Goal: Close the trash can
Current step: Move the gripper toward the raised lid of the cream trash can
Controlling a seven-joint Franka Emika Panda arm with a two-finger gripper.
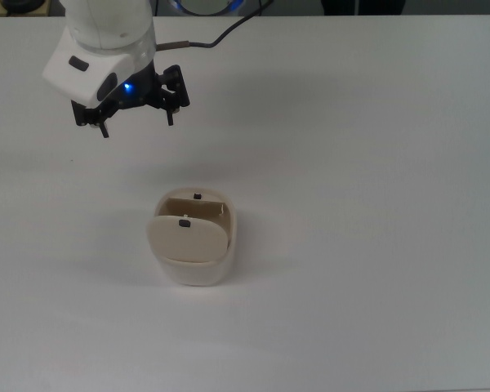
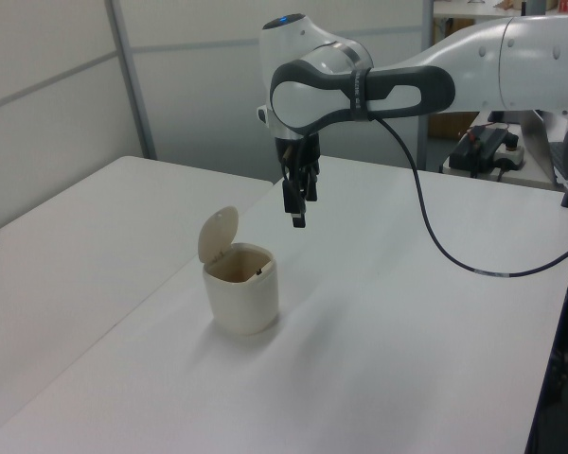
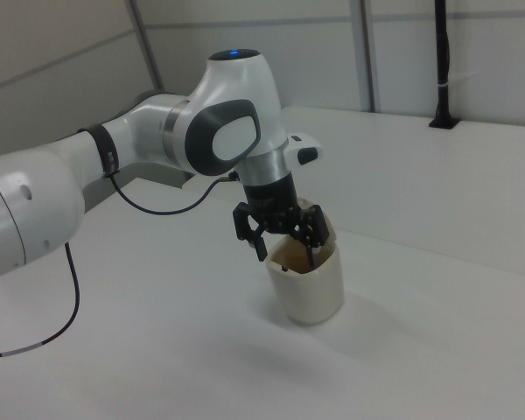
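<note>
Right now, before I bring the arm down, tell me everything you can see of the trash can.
The trash can is a small cream-white bin that looks like smooth plastic, with a rounded-square body. It stands upright on the white table, alone, with nothing touching it. Its flat lid is swung up and stands almost upright on its hinge, on the left view's left side of the rim. A tiny black knob sits on the lid. The mouth is open and the inside looks brownish. The tool hangs above the table, apart from the can.
</note>
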